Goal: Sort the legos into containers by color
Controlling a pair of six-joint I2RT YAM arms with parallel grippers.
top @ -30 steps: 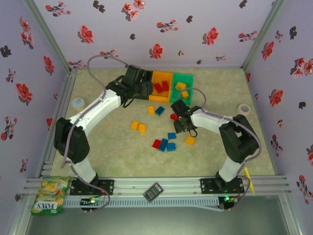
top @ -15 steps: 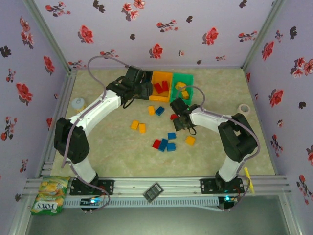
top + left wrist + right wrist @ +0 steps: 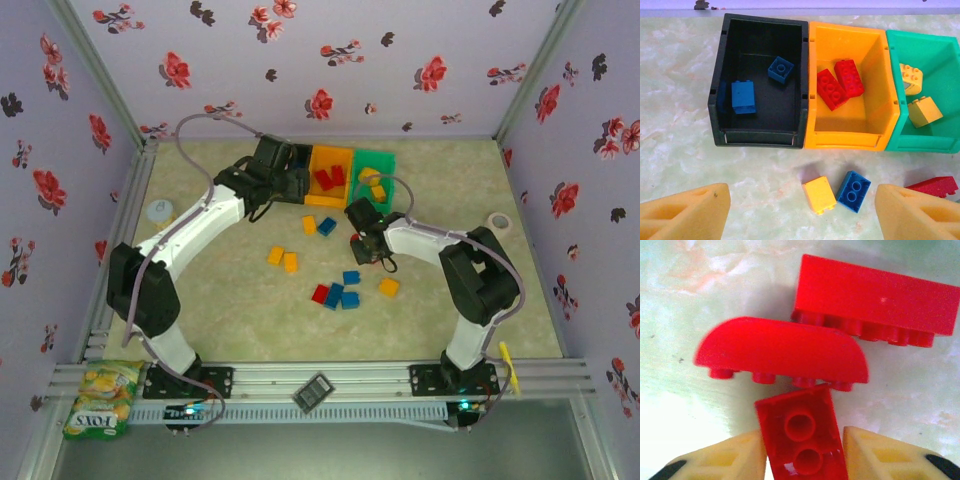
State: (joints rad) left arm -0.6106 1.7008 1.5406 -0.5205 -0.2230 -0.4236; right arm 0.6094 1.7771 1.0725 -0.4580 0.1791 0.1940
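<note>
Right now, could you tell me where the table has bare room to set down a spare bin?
Bare table lies between the left arm, the near rail and the blue-red cluster; also left of the black bin. Crowded: in front of the orange bin and green bin, where loose bricks lie and the right gripper grips a red brick.

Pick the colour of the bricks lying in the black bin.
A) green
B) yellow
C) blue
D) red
C: the left wrist view shows two blue bricks on the floor of the black bin; the red ones lie in the orange bin beside it.
</note>
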